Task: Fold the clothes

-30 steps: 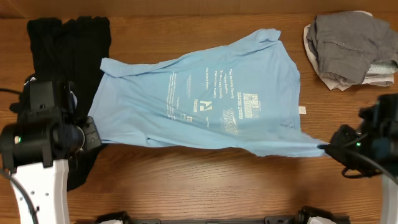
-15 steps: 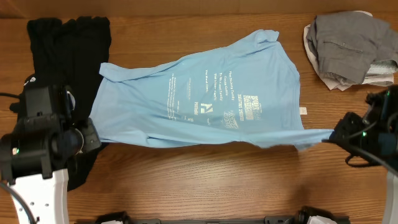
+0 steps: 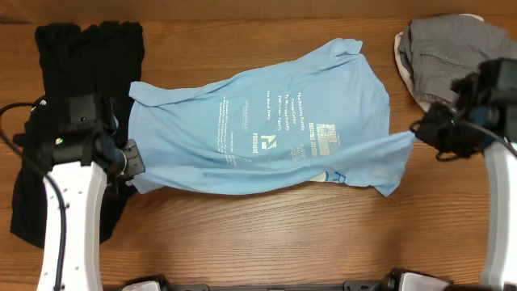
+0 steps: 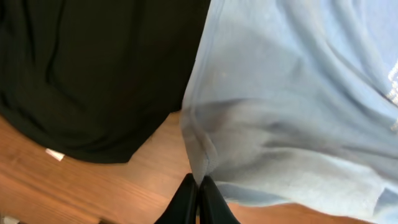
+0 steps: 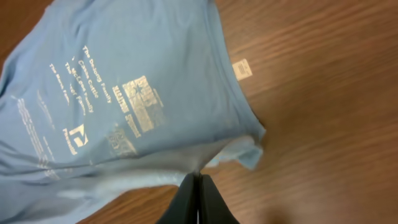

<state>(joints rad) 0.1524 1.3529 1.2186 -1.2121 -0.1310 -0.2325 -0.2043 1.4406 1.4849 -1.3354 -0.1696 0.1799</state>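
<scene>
Overhead: you have three lots of clothing on one wooden table [image 3: 266, 234]. Count: one light blue T-shirt [image 3: 266, 121] spread in the middle, print side up; one black garment [image 3: 81, 65] at the left, partly under the shirt's left edge; one heap [image 3: 452, 56] at the back right, grey cloth on top with white showing beneath, and you cannot tell how many pieces are in it. Two arms are in view, one at each end of the shirt. The left gripper [image 3: 132, 158] sits at the shirt's near left corner, the right gripper [image 3: 418, 129] at its near right corner. Between them the near hem is drawn up over the lower part of the print. One small white tag [image 3: 393, 144] lies on the wood just beside the shirt's right edge. Left wrist: the two fingers [image 4: 186, 202] are pressed together with a pinch of blue cloth caught between them; black cloth is at the upper left, bare wood below it. Right wrist: the two fingers [image 5: 209, 202] are likewise closed on the blue hem, which rises in a fold from their tips. Both corners are held off the table.
</scene>
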